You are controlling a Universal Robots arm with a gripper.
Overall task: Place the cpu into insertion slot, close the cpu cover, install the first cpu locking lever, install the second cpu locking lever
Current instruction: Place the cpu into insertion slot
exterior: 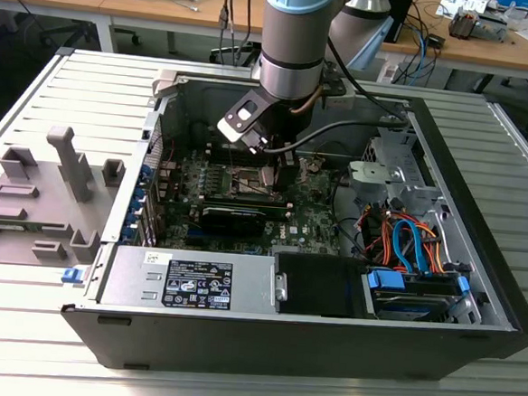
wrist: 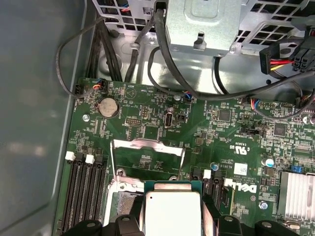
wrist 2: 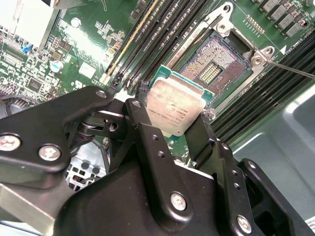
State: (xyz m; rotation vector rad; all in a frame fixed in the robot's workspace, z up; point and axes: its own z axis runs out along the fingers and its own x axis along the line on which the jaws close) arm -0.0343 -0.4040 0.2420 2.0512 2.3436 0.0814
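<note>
Gripper (wrist 2: 171, 120) is clamping the cpu (wrist 2: 174, 103) by its edges, flat for seating, nr the insertion slot (wrist 2: 209, 66); cpu cover (wrist: 147, 142) standing open.

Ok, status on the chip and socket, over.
Gripper shut on small square silvery-topped cpu, held above the board. Dark square insertion slot empty, pins bare. Thin silvery cpu cover frame stands open. Thin lever rod beside slot, off the opening.

Cpu (wrist 2: 176, 105) — small flat square chip, silvery top, green edging; clamped at two opposite edges in the gripper (wrist 2: 173, 123), held off the board just beside the insertion slot (wrist 2: 212, 68). The slot is a dark square with its pin field exposed and unoccupied. Cpu cover (wrist: 147, 143) — thin silvery windowed frame, swung open.
</note>
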